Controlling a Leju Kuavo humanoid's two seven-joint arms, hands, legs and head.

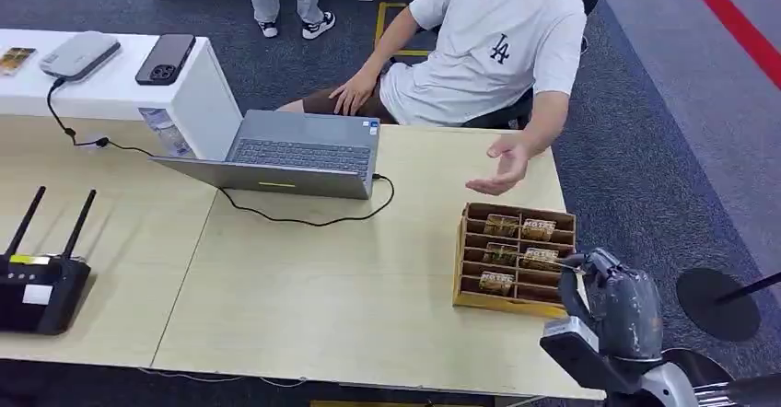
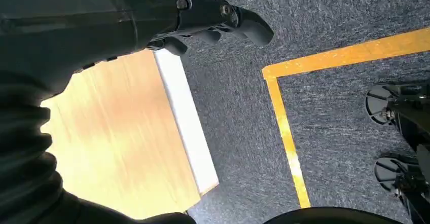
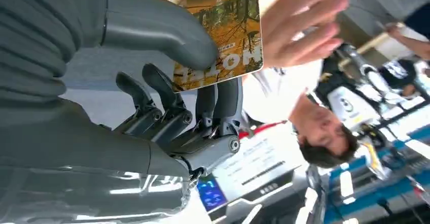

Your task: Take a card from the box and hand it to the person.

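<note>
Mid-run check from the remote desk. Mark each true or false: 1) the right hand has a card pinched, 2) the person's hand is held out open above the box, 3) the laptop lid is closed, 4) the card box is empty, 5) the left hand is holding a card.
1) True. The right hand pinches a card between the thumb and fingers.
2) True. The person's hand is held out, palm up, just beyond the box.
3) False. The laptop is open, its keyboard showing.
4) False. Several cards remain in the box's slots.
5) False. The left hand hangs over the carpet by the table edge, holding nothing; its fingers look curled.
</note>
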